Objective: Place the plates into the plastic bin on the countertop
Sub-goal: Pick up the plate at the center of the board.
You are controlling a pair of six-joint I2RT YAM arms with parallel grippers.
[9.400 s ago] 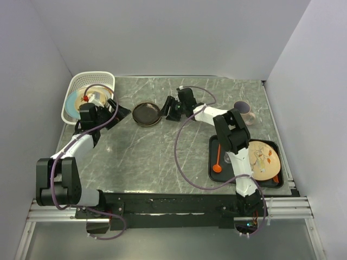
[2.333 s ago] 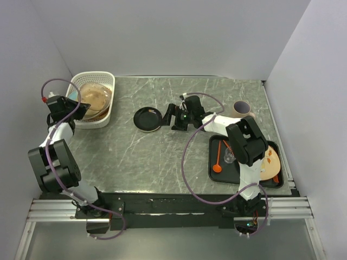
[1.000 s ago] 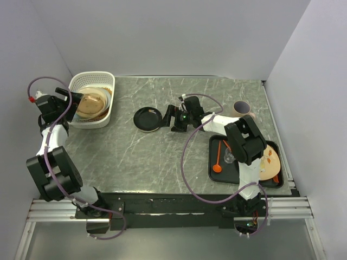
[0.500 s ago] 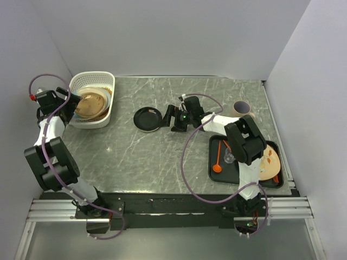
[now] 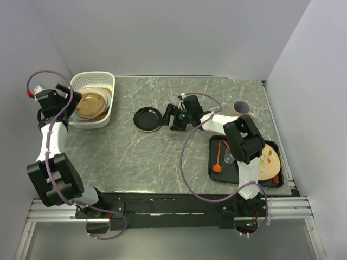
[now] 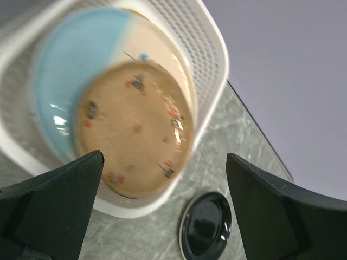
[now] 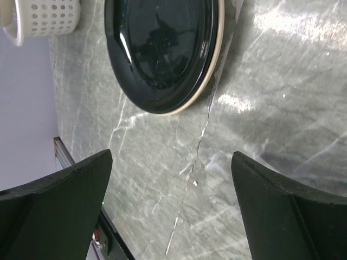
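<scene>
Dark plate [image 7: 162, 49] lay on tabletop [image 5: 162, 157]; left fingers [image 6: 49, 206], right fingers [image 7: 54, 206] were apart, empty.
Glazed, rigid, fragile: rim judged best hold.

Plates [image 5: 91, 103] are stacked in the plastic bin [image 5: 93, 79] at the far-left corner; another plate [image 5: 147, 118] is laid to its right.

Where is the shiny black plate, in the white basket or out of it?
Out. The black plate lies flat on the countertop, apart from the white basket, which already holds other plates.
</scene>
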